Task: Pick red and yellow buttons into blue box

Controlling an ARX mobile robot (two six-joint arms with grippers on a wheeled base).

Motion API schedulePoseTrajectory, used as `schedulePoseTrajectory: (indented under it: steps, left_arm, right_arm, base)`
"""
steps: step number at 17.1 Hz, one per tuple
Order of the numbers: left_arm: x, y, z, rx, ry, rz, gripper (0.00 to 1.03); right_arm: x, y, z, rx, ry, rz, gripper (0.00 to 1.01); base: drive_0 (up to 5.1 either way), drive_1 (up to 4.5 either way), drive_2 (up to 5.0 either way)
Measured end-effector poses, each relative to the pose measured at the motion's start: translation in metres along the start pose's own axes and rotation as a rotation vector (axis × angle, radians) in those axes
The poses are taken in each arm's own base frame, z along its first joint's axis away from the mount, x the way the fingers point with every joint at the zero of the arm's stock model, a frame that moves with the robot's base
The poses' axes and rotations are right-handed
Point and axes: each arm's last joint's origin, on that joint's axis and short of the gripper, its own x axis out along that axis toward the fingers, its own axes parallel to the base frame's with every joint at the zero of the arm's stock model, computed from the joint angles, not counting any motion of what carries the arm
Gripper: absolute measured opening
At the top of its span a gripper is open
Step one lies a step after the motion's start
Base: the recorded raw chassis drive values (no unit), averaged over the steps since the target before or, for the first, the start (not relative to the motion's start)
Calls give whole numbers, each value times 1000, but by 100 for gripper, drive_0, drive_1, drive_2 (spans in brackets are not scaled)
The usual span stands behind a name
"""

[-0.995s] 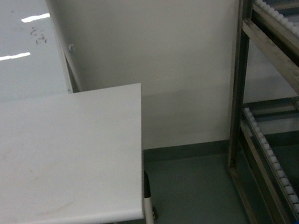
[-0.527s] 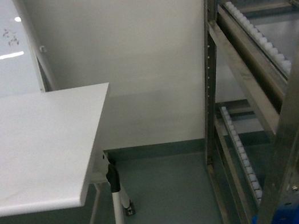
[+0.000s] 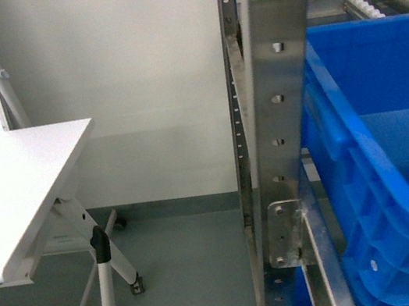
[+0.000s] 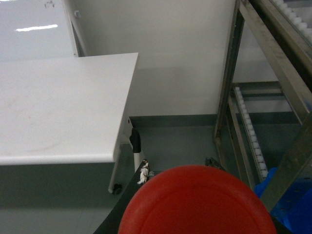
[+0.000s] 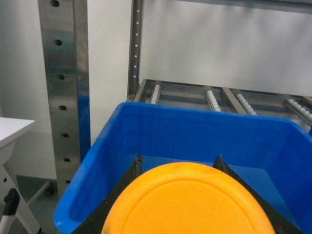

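Neither arm shows from the head. At each wrist, dark fingers (image 4: 127,195) (image 5: 130,176) flank a cap: left gripper (image 4: 175,171) clasping red button (image 4: 197,202), right gripper (image 5: 176,161) clasping yellow button (image 5: 187,202).

A steel rack post (image 3: 280,108) stands ahead of me. Left of it sits a white tabletop (image 3: 12,187) on castered legs (image 3: 107,297); behind it run roller rails (image 5: 212,100).

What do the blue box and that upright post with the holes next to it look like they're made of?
The blue box looks like moulded plastic: uniform bright colour, soft sheen, thick rolled rim and ribbed walls. The post looks like bare metal, probably steel or aluminium: grey brushed surface, punched holes and a bolted bracket.
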Motion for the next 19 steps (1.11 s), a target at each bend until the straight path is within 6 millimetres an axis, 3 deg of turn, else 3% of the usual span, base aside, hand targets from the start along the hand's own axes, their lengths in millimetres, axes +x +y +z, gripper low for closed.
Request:
schedulePoseTrajectory:
  steps: [15,19]
  left_arm:
    - [0,0,1,-2,-5,0,26]
    - [0,0,0,-1,-3,0,26]
  right_arm:
    - [0,0,0,-1,4,0,39]
    - [0,0,0,-1,3,0,39]
  base:
    - [449,-413,-23]
    - [498,-234,-234]
